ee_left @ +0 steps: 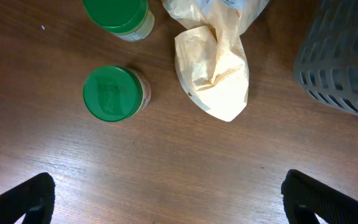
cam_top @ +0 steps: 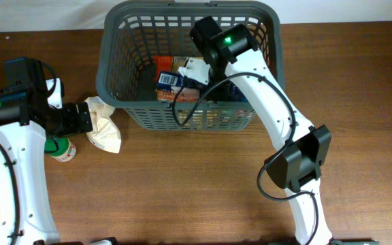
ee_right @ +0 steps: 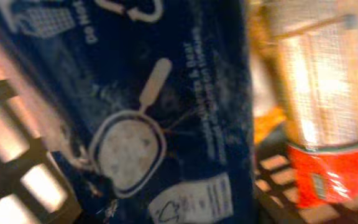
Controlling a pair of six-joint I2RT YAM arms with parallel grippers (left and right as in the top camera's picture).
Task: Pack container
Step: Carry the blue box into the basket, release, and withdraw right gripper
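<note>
Blurred "Do Not" and a recycling sign on the dark blue packet [ee_right: 166,93]; other print illegible.

The container [cam_top: 114,88] takes the middle of the counter's [cam_top: 182,197] far edge. Its floor is crowded, with a dark blue packet [ee_right: 142,112] close against the right claw [cam_top: 190,68]. Near the left edge, a crumpled cream bag [ee_left: 216,81], a green-lidded jar [ee_left: 112,93] and a second jar [ee_left: 118,15] lie ahead of the wide-spread left claw [ee_left: 169,199]. Bare wood runs along the near edge.
</note>
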